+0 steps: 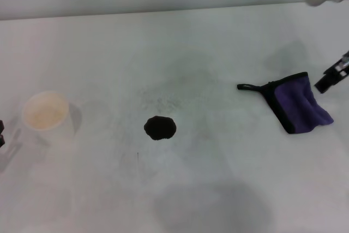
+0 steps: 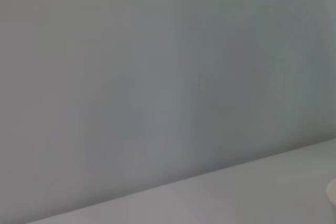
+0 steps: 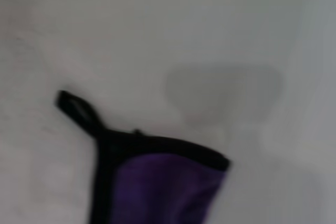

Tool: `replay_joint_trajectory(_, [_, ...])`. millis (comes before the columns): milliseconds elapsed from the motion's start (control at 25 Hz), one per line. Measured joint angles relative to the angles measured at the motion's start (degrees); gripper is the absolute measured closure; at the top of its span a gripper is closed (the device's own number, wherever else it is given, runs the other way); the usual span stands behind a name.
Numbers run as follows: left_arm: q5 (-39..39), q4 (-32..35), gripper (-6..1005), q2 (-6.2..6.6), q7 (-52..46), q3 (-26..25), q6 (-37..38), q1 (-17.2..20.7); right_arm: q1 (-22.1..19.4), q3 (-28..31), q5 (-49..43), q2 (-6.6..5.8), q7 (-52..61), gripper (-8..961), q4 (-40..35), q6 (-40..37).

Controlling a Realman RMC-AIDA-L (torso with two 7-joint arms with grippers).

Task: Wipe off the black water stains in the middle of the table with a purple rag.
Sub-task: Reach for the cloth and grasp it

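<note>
Purple rag (image 1: 301, 106) lies just beside your right gripper (image 1: 327, 83), toward the black water stains (image 1: 160, 128); you cannot tell that gripper's opening, so use that nearer arm

The bench (image 1: 218, 189) is showing white, with faint grey speckled smudges spreading across its middle and soft grey shadows lying toward 6 o'clock. The black water stains (image 1: 160, 127) are reading as a single black-brown blot with ragged edges, near the centre. At about 3 o'clock, the purple rag (image 1: 301, 103) is showing deep violet cloth bordered by black trim, with a black loop strap (image 1: 248, 87) trailing toward the middle. At 9 o'clock, a paper cup (image 1: 44, 112) is appearing pale cream inside with a whitish, almost translucent wall. At 3 o'clock, by the rag, the right gripper (image 1: 331, 78) is showing black, with a white arm section above it.
</note>
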Motion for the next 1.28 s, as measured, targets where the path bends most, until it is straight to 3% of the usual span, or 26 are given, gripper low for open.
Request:
replay_joint_trajectory(160, [0.01,0.09,108,0.0,0.0,-0.05,0.14,-0.09,-0.22,-2.53,3.71,0.37,1.3,102,-0.95,-1.27])
replay_joint_trajectory(440, [0.03,0.11,108,0.0,0.0,-0.08,0.3,-0.24,-0.46,-3.19,10.26,-0.02,1.52,104,-3.9,-2.8])
replay_joint_trajectory(1160, [-0.02,0.11,108,0.0,0.0,-0.08,1.81,-0.26,2.19,-3.38,9.87,-0.34,0.65,109,-12.96,-7.81])
replay_joint_trajectory(1280, [-0.02,0.11,109,0.0,0.0,-0.08,2.2,-0.55,2.8,-3.31,8.78,-0.4,0.65,182,-14.28,-8.11])
